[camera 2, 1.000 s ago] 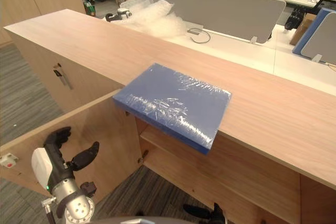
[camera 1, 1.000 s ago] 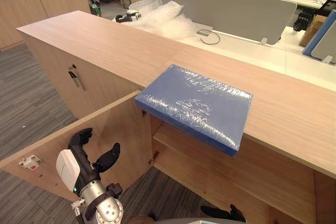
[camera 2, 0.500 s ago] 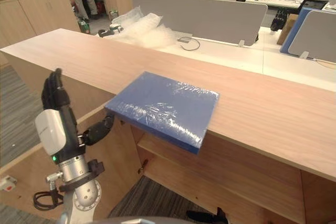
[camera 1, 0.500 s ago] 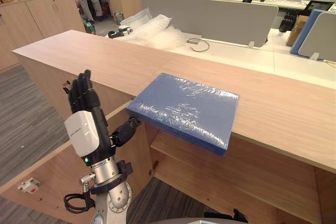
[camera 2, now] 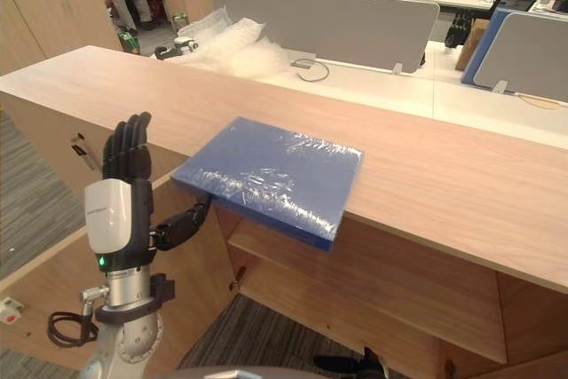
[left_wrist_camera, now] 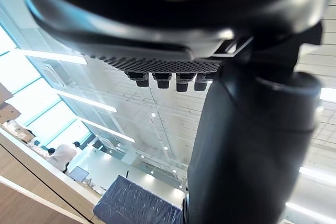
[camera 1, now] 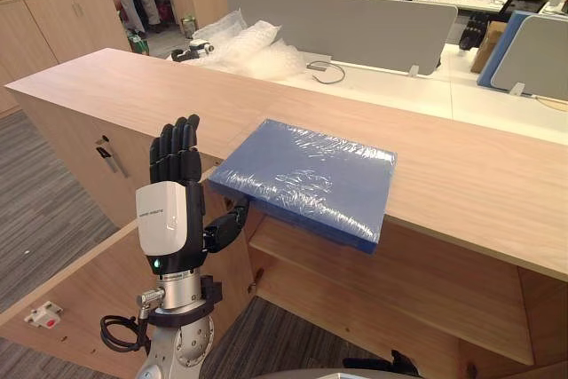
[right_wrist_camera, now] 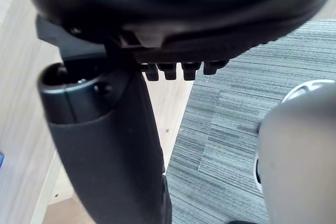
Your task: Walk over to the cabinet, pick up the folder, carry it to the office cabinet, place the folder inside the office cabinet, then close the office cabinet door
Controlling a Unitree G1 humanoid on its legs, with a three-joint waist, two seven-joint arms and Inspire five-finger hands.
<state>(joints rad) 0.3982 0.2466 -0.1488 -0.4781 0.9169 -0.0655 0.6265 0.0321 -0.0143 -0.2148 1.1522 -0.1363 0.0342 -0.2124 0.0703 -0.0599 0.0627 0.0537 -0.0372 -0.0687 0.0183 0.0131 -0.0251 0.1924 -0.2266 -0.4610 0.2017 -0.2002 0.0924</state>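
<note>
Folder [camera 1: 306, 179], blue and film-wrapped, lies flat on the cabinet top [camera 1: 461, 175], its near-left corner overhanging the front edge above the open compartment. Left hand [camera 1: 169, 210] stands upright just beside that corner, fingers straight, holding nothing. Right hand [right_wrist_camera: 105, 140] hangs low over the carpet [right_wrist_camera: 236, 129], fingers extended, empty. Cabinet door [camera 1: 71, 290] stands open.
</note>
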